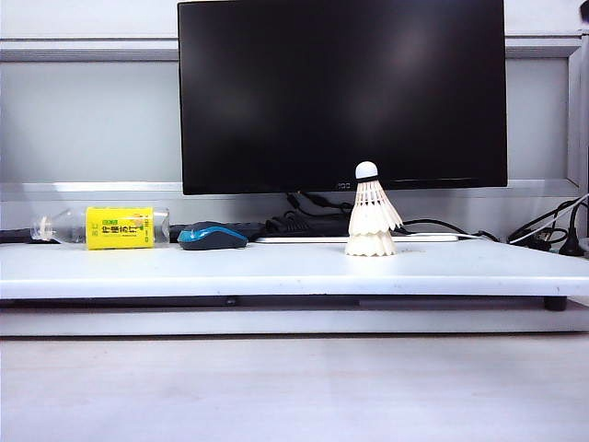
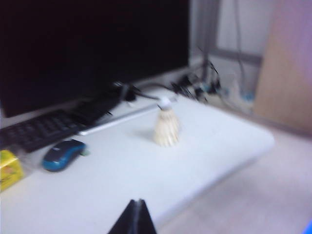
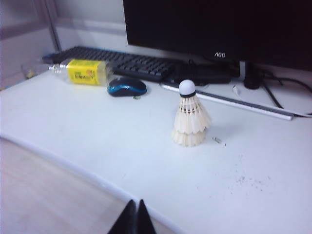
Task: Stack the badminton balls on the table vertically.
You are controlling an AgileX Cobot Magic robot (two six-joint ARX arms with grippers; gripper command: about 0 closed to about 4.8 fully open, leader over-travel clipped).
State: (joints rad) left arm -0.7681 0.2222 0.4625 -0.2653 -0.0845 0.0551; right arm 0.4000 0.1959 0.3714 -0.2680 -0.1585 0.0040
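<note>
Two shuttlecocks (image 1: 371,221) stand stacked on the white table (image 1: 276,267), one skirt over the other, round white tip with a dark band on top. The monitor (image 3: 219,24) shows the letters "AOC"; the bottle (image 3: 83,72) has a yellow label, its writing too small to read. The stack stands well ahead of both grippers. Left gripper (image 2: 137,204) and right gripper (image 3: 136,204) have fingers pressed together, empty. A blue mouse (image 3: 126,87) lies beside the bottle, before a black keyboard (image 3: 117,61).

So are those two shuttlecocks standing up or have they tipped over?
Upright. The badminton balls stand nested, one skirt over the other, cork tip on top, on the table. Neither hand touches them.
</note>
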